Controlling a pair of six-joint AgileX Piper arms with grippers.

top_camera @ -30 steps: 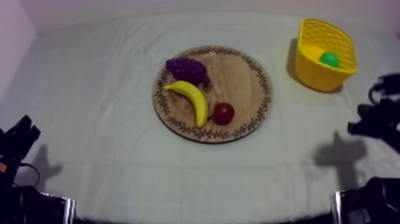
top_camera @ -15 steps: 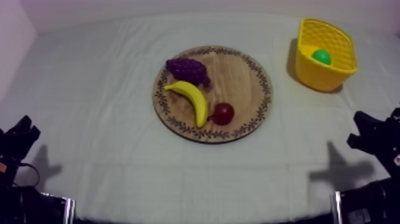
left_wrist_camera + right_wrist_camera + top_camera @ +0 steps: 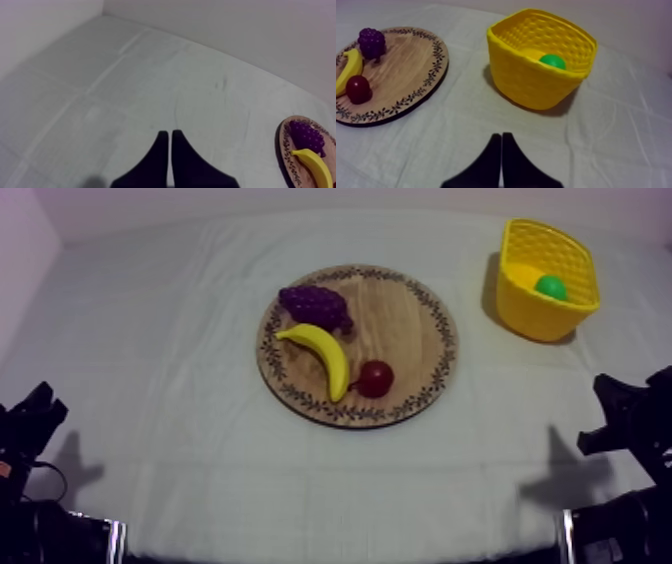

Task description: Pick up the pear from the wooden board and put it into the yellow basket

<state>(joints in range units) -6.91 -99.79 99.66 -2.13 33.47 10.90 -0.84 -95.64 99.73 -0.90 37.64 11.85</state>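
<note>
The green pear [image 3: 551,286] lies inside the yellow basket [image 3: 566,314] at the far right of the table; the right wrist view shows the pear [image 3: 552,61] in the basket [image 3: 528,82] too. The wooden board [image 3: 405,318] in the middle carries grapes [image 3: 315,304], a banana [image 3: 320,353] and a small red fruit [image 3: 375,378]. My right gripper [image 3: 628,420] is held up at the right edge, well short of the basket, its fingers [image 3: 501,150] together as a narrow wedge. My left gripper [image 3: 32,423] rests low at the left, its fingers [image 3: 167,150] shut on nothing.
Open cloth lies between the board and the basket and along the front edge. The left wrist view shows the board's rim [image 3: 282,150] with grapes [image 3: 306,135] and banana [image 3: 317,167] beside a wide stretch of bare cloth.
My right arm has shifted only a little at the right edge. The pear has settled in the basket. The left arm has not moved.
</note>
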